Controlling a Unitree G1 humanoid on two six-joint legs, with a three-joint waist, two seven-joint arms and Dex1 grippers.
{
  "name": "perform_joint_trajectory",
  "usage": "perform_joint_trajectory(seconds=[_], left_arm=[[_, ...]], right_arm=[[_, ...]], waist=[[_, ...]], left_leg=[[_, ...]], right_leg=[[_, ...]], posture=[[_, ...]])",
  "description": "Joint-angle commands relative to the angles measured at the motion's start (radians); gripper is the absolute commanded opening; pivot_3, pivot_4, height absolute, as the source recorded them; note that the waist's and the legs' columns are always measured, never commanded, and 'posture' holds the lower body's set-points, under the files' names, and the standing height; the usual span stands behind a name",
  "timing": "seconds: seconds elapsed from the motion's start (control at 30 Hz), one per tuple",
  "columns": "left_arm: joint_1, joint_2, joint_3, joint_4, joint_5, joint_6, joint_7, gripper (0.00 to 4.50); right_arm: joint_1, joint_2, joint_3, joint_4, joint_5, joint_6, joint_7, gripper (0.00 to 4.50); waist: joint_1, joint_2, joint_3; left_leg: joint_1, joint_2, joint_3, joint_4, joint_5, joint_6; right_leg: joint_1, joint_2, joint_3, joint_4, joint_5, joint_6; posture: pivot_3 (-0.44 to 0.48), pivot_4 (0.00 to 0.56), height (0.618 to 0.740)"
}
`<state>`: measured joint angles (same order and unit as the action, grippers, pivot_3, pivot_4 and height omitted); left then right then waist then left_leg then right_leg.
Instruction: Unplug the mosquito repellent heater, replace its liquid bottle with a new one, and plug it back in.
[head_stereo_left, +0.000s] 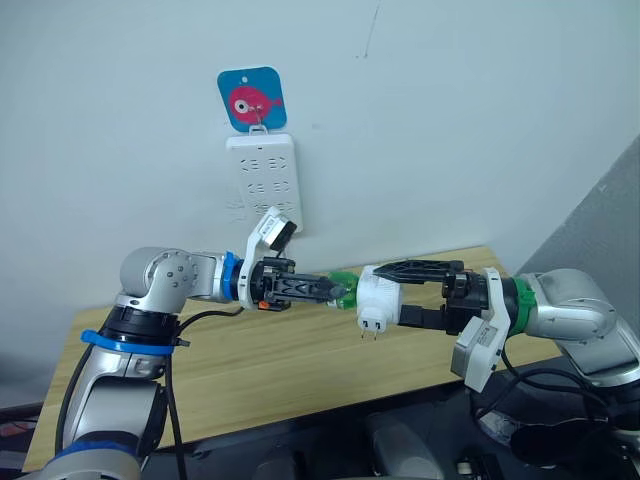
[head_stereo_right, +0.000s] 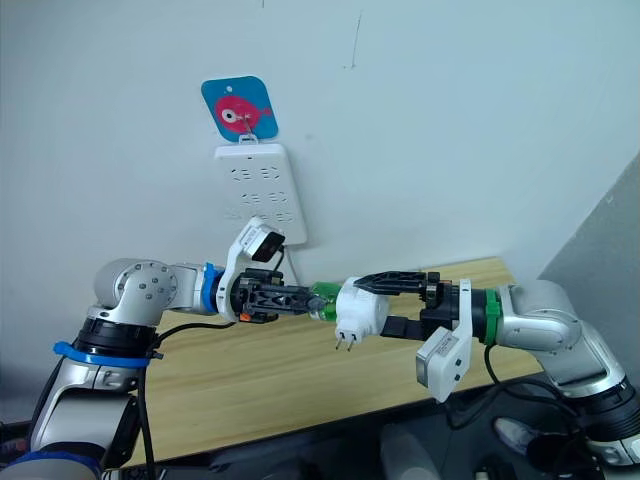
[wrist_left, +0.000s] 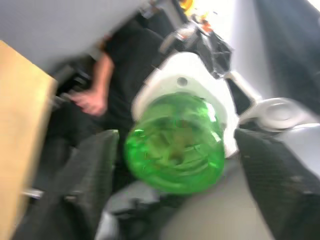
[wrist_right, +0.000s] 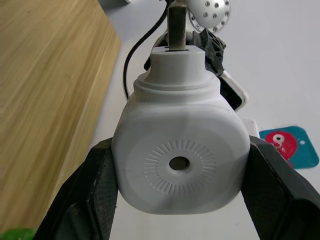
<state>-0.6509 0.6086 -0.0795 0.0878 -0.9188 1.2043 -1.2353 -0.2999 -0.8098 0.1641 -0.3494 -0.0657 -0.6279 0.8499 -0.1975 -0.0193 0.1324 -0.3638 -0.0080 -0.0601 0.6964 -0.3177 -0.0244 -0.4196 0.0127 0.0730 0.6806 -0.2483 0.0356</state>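
above the wooden bench (head_stereo_left: 300, 360), the mosquito repellent heater (head_stereo_left: 380, 296) is clamped between the fingers of the right pincer (head_stereo_left: 392, 292), prongs pointing down. its green liquid bottle (head_stereo_left: 342, 287) is between the open fingers of the left pincer (head_stereo_left: 335, 290).

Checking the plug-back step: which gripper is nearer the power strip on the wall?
Left. The left gripper is just below the power strip; the right gripper, holding the heater, is farther right.
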Motion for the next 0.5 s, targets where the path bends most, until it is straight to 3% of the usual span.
perform_joint_trajectory(seconds=[0.03, 0.1, 0.17, 0.27, 0.4, 0.5], left_arm=[[0.005, -0.002, 0.007, 0.001, 0.143, -0.250, 0.006, 4.32], [0.033, -0.011, -0.024, 0.005, 0.298, -0.520, 0.008, 4.32], [0.074, -0.023, -0.060, 0.006, 0.440, -0.810, -0.020, 4.32], [0.126, -0.042, -0.099, 0.025, 0.562, -1.082, -0.046, 4.32], [0.174, -0.082, -0.127, 0.021, 0.613, -1.186, -0.036, 4.32], [0.168, -0.130, -0.119, 0.006, 0.582, -1.138, -0.010, 4.32]], right_arm=[[0.048, -0.044, -0.037, -0.053, 0.069, 0.100, 0.026, 2.95], [0.099, -0.067, -0.052, -0.086, 0.112, 0.224, 0.037, 2.95], [0.128, -0.075, -0.081, -0.142, 0.173, 0.464, 0.018, 2.95], [0.098, -0.088, -0.103, -0.222, 0.265, 0.883, -0.010, 2.95], [-0.012, -0.089, -0.129, -0.312, 0.451, 1.381, -0.046, 2.95], [-0.079, -0.061, -0.150, -0.369, 0.585, 1.574, -0.060, 2.95]], waist=[[0.002, 0.000, 0.000], [0.004, 0.000, 0.000], [0.004, 0.001, 0.000], [0.001, 0.001, 0.000], [0.001, 0.001, 0.000], [0.002, 0.001, 0.000]], left_leg=[[0.000, 0.000, 0.000, 0.000, 0.000, 0.000], [0.000, -0.001, 0.001, 0.000, 0.000, 0.000], [0.000, -0.001, 0.001, 0.000, 0.000, 0.000], [0.000, 0.000, 0.002, 0.000, 0.000, 0.000], [0.000, 0.000, 0.002, 0.000, -0.001, 0.001], [-0.001, 0.000, 0.002, 0.000, -0.001, 0.001]], right_leg=[[0.000, 0.000, 0.000, 0.000, 0.000, 0.000], [0.000, -0.001, 0.000, 0.000, 0.000, 0.000], [0.000, -0.001, 0.001, -0.001, 0.000, 0.000], [0.000, -0.002, 0.002, -0.001, 0.001, -0.001], [0.000, -0.002, 0.002, -0.001, 0.001, -0.001], [0.000, -0.001, 0.001, -0.001, 0.000, -0.001]], posture=[[-0.285, 0.092, 0.740], [-0.277, 0.095, 0.740], [-0.277, 0.095, 0.740], [-0.276, 0.098, 0.740], [-0.282, 0.100, 0.740], [-0.282, 0.100, 0.740]])
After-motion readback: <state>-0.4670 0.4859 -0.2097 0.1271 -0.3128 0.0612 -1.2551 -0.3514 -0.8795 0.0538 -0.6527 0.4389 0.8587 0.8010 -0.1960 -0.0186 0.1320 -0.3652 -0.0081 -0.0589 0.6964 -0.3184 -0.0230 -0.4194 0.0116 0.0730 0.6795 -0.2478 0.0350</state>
